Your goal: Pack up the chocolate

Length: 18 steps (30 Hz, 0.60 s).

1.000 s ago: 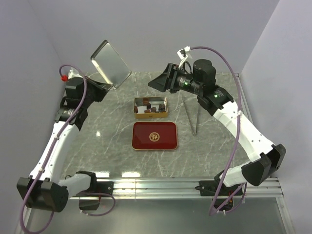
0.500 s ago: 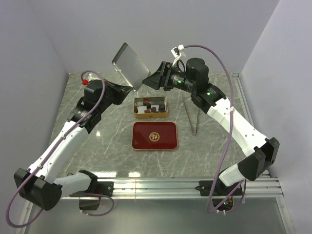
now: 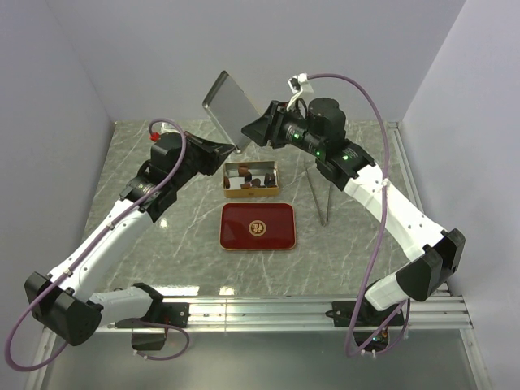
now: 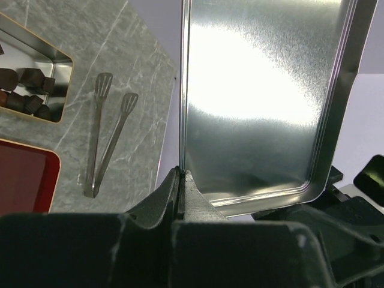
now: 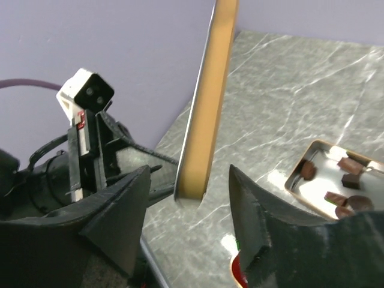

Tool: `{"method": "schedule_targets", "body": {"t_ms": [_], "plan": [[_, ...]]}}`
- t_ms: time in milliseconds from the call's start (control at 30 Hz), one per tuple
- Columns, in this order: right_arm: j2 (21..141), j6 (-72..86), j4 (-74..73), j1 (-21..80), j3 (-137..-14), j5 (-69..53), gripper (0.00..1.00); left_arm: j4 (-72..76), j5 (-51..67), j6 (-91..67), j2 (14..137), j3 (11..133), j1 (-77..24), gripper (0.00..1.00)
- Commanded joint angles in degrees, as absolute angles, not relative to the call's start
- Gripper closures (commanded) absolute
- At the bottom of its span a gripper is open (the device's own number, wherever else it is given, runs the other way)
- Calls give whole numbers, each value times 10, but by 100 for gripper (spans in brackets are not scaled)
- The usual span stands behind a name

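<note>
while the left pincer [image 4: 180,180] holds the metal lid [image 3: 230,106] up in the air, the chocolate [image 3: 253,180] waits in the open tin [image 3: 252,194] on the table [image 3: 187,260].
the left pincer is closed on the lower edge of the lid. the lid stands almost upright above the far side of the tin, with its shiny inside turned to the left arm. the right pincer [image 5: 189,175] is open, with one finger on each side of the lid's gold edge, and it seems not to touch it. i think it is placed so in order to take the lid over or to steady it. all the pieces i can see lie in the tin, so the lid is probably meant for closing it. the red tray [image 3: 258,226] lies just in front of the tin, and the tongs [image 3: 321,191] lie apart at the right, held by no pincer.
</note>
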<state>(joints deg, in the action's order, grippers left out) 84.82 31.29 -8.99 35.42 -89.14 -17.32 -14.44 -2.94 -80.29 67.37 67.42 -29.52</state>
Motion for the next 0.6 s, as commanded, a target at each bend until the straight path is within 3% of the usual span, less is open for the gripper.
{"method": "schedule_targets", "body": {"t_ms": [0,167,367,567], "plan": [[846,284,-41,360,-903,-123,48,-115,-17,-831,665,695,-299,100],[845,279,-23,363,-894,-109,70,-98,10,-830,671,691,-300,100],[853,279,-30,364,-902,-108,84,-69,57,-807,686,683,-299,98],[840,243,-39,362,-890,-74,91,-100,63,-785,666,694,-294,70]]}}
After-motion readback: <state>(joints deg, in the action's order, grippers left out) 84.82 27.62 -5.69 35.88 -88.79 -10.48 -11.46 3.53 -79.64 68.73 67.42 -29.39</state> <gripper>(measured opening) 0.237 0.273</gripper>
